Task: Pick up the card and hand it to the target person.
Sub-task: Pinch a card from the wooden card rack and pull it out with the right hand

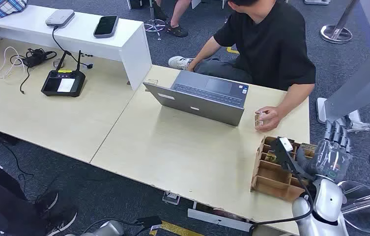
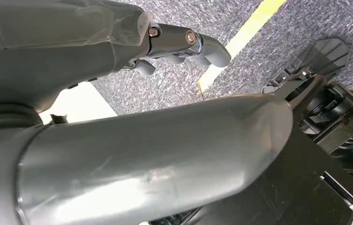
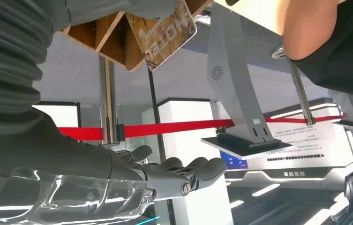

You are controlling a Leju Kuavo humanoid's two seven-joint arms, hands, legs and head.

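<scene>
From the head view, the right hand hovered at the far right corner of the pale worktop, just beside a wooden box with compartments; its fingers pointed away from the robot, stretched out and slightly apart, holding nothing. A person in a black shirt sat across the worktop behind an open laptop, with one hand resting on the surface near the box and holding a small object too small to make out. A black controller lay on the neighbouring worktop, and a phone on a white shelf beyond it. In the left wrist view, the left hand hung over grey carpet crossed by a yellow line; its fingers were stretched out with nothing in them. In the right wrist view, the card stood in a compartment of the wooden box, sticking out past its edge, right beside the thumb of the right hand, whose fingers lay extended and empty. A red barrier tape ran across the background.
</scene>
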